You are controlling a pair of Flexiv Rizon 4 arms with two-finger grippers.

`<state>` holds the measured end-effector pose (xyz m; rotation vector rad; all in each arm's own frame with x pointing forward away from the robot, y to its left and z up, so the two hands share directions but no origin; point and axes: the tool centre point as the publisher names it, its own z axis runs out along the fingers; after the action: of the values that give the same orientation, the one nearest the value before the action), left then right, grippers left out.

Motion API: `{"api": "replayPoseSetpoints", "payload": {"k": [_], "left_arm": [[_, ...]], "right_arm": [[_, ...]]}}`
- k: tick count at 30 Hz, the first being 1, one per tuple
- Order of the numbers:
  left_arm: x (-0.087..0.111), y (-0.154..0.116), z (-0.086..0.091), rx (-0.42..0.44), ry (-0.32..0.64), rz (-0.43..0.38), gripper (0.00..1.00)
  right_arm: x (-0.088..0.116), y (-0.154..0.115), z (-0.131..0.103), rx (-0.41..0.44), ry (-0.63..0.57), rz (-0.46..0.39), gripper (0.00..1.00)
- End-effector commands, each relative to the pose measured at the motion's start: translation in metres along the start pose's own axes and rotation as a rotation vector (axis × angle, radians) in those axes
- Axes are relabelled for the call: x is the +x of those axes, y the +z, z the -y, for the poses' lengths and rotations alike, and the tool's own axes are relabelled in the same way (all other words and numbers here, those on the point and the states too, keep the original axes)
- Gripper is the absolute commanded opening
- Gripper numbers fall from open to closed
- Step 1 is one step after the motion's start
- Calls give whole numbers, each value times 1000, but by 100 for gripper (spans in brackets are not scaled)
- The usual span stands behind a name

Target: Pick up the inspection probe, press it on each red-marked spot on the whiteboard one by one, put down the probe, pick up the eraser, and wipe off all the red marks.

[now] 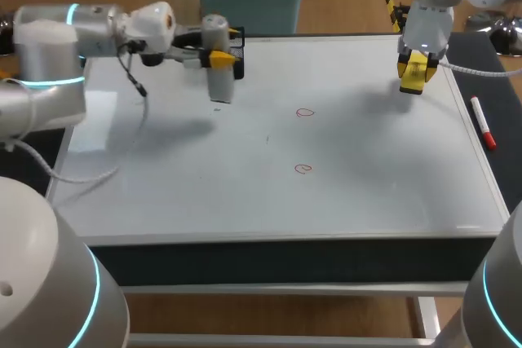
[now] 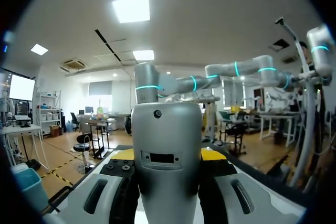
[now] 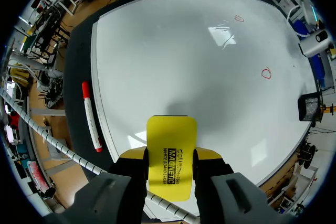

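Observation:
The whiteboard point(image 1: 204, 185) covers the table and bears two small red marks, one point(image 1: 305, 112) farther back and one point(image 1: 303, 169) nearer the front. My left gripper point(image 1: 218, 58) hovers over the board's far left, shut on the grey inspection probe point(image 1: 218, 71), which hangs upright with its tip well above the surface. In the left wrist view the probe point(image 2: 167, 145) fills the space between the gripper's point(image 2: 167, 156) fingers. Over the far right corner my right gripper point(image 1: 416, 69) is shut on the yellow eraser point(image 1: 413, 79). The right wrist view shows the eraser point(image 3: 171, 135) clamped in the gripper point(image 3: 170, 155), with both marks point(image 3: 266, 73) point(image 3: 239, 19) ahead.
A red-capped marker point(image 1: 483, 122) lies on the dark strip beside the board's right edge, also seen beside the right gripper as the marker point(image 3: 90, 115). A black mesh holder point(image 1: 237, 48) stands at the board's far edge behind the left gripper.

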<state>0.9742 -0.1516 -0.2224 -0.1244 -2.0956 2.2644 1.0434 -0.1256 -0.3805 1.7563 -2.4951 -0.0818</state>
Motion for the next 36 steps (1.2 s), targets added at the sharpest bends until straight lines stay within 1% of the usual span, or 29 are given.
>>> {"api": "replayPoseSetpoints", "payload": {"k": [1, 4, 9, 10, 16, 22, 29, 36], "left_arm": [[-8, 36, -11, 2, -7, -33, 0], [-4, 56, -16, -3, -11, -60, 0], [-7, 78, -24, 7, -12, -73, 0], [-7, 82, -25, 13, -4, -60, 0], [-13, 107, -33, 26, -5, -47, 0], [-18, 130, -37, 47, 3, -52, 0], [-21, 146, -46, 51, 0, -55, 0], [-25, 152, -54, 54, 7, -45, 0]], "right_arm": [[0, -1, 1, 0, -2, -3, 0], [0, -1, 1, 0, -2, -3, 0], [0, -1, 1, 0, -2, -3, 0], [0, -1, 1, 0, -2, -3, 0], [0, -1, 1, 0, -2, -3, 0], [0, -1, 1, 0, -2, -3, 0], [0, -1, 1, 0, -2, -3, 0], [0, -1, 1, 0, -2, -3, 0]]}}
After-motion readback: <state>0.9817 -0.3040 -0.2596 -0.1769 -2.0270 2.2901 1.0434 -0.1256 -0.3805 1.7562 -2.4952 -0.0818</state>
